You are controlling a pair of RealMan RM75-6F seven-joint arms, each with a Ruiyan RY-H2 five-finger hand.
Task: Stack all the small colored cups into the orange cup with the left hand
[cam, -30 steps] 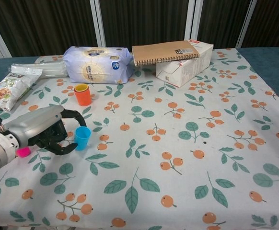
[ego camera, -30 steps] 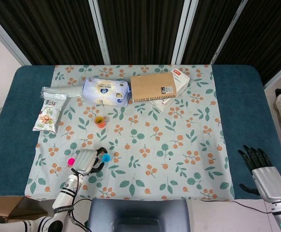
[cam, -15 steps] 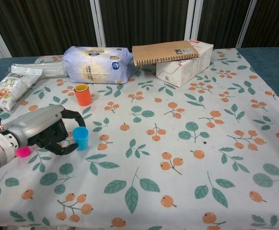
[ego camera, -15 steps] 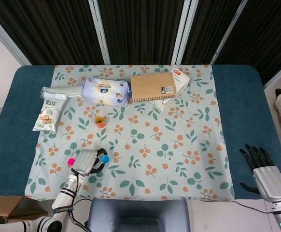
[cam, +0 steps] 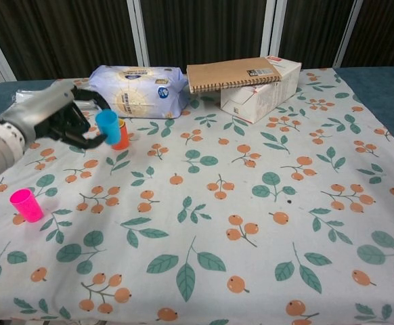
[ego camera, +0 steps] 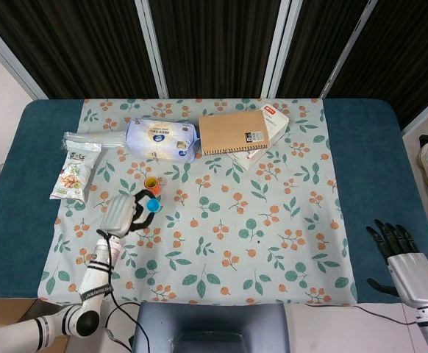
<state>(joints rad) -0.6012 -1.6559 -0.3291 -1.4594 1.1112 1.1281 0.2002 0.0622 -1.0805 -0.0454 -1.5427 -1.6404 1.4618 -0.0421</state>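
Holding the blue cup (cam: pixel 107 126) pinched in our left hand (cam: pixel 60 119), lifted right beside the orange cup (cam: pixel 121 135). Looks like light, stiff, slick plastic, so we'd grip its sidewall. Pink cup (cam: pixel 26 205) waits apart. Right hand (ego camera: pixel 404 259) idles empty, fingers spread.

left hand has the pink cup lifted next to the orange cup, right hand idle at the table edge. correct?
Not quite: the left hand holds the blue cup, lifted beside the orange cup, as the chest view shows. The pink cup stands alone on the cloth. The right hand is idle at the table edge.
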